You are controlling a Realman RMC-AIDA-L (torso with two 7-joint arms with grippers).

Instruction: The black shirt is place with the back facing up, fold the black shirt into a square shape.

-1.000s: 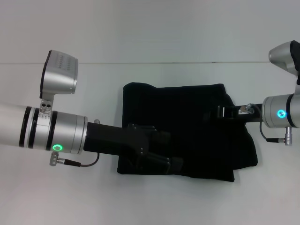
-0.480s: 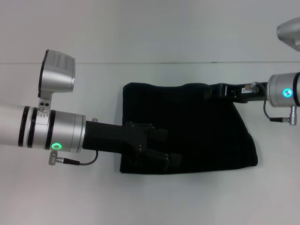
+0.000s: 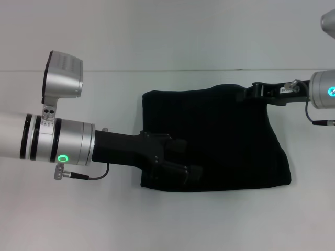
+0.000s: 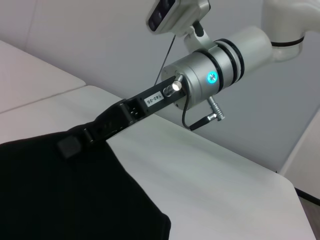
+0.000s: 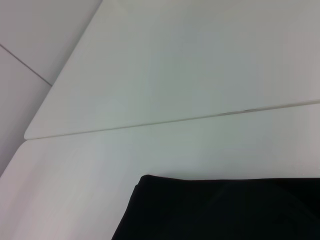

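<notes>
The black shirt (image 3: 225, 141) lies folded into a rough block on the white table (image 3: 78, 219), back side plain, no letters showing. My right gripper (image 3: 245, 95) is at the shirt's far right corner, shut on the cloth edge. The left wrist view shows that right gripper (image 4: 70, 147) gripping the rim of the black shirt (image 4: 60, 200). My left gripper (image 3: 199, 170) hovers well above the shirt's near left part, black against black. The right wrist view shows only a shirt corner (image 5: 225, 210) on the table.
A seam (image 3: 157, 70) runs across the table beyond the shirt, with a second white tabletop (image 5: 200, 60) behind it. The table's right end (image 4: 295, 190) drops off past the right arm. A grey wall stands behind.
My right gripper has moved mostly up, lifting the shirt's far right corner. The shirt's left edge slid slightly right. The left arm barely moved.
</notes>
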